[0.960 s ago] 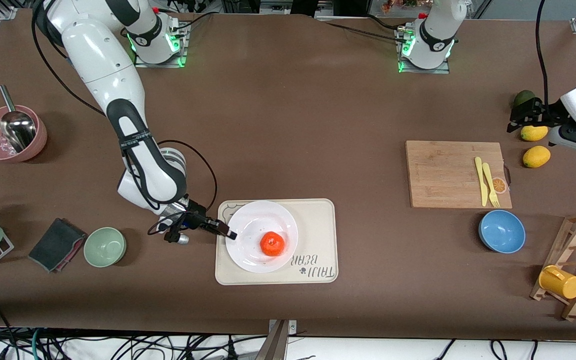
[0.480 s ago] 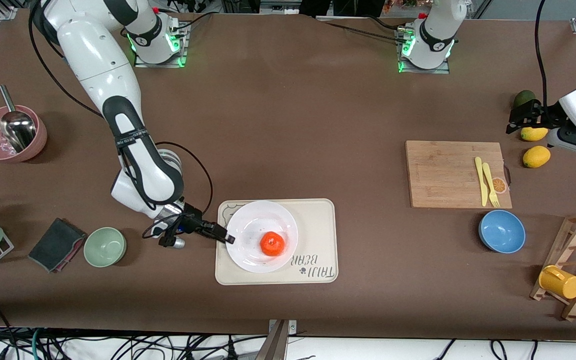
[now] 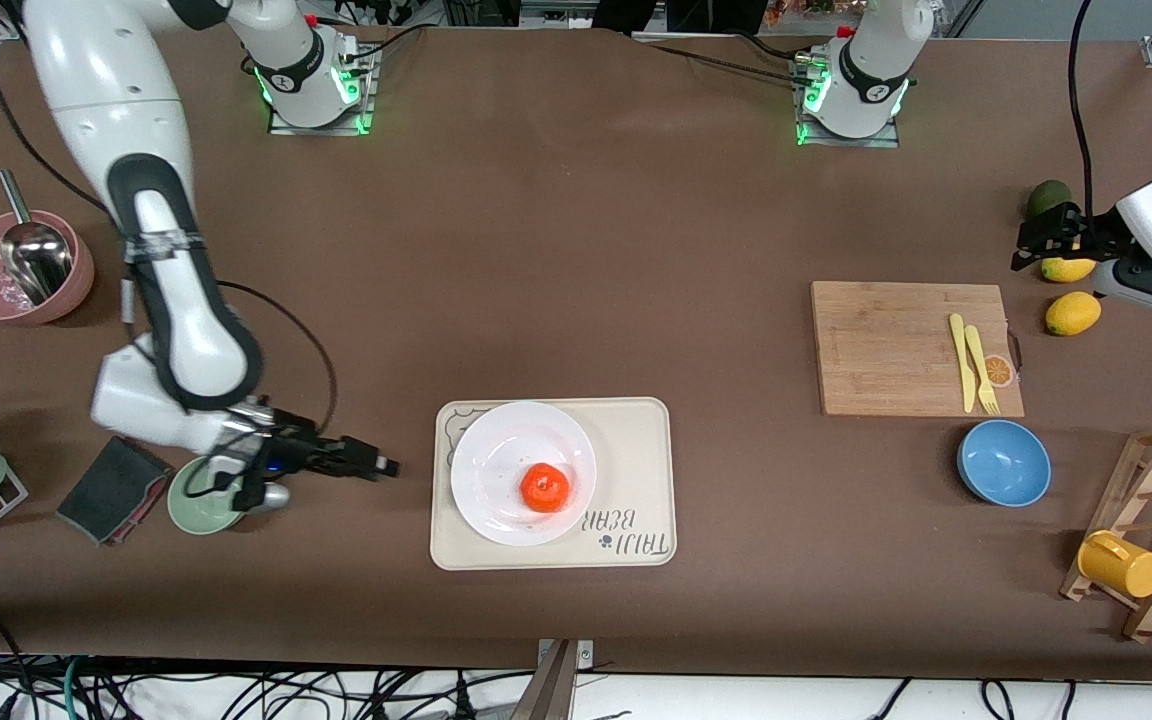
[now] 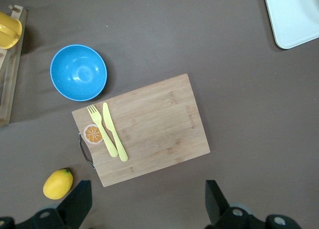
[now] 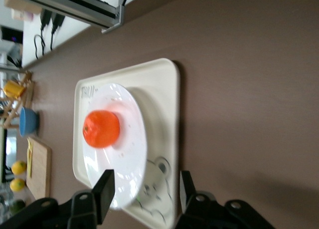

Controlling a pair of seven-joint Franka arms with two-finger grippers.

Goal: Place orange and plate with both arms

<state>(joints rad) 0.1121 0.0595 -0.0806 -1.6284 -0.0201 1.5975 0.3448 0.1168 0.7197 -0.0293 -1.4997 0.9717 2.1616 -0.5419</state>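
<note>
The orange point(image 3: 545, 487) lies on the white plate point(image 3: 506, 450), which rests on the cream bear tray point(image 3: 636, 450). My right gripper point(image 3: 379, 467) is open and empty over bare table between the green bowl point(image 3: 198, 507) and the tray, clear of the plate. In the right wrist view the orange point(image 5: 101, 129), plate point(image 5: 127, 154) and tray point(image 5: 162, 104) lie ahead of its open gripper point(image 5: 145, 189). My left gripper point(image 3: 1028, 245) is open and empty, waiting over the lemons at the left arm's end; in its wrist view the gripper point(image 4: 147, 205) hangs over bare table.
A cutting board point(image 3: 886, 345) holds a yellow knife and fork. A blue bowl point(image 3: 1003, 462), two lemons point(image 3: 1073, 313), a wooden rack with a yellow mug point(image 3: 1121, 563), a dark cloth point(image 3: 114, 488) and a pink bowl with a ladle point(image 3: 21, 268) stand around.
My right gripper has drawn back from the plate's rim toward the right arm's end, now beside the green bowl. Plate, orange and left arm have not moved.
</note>
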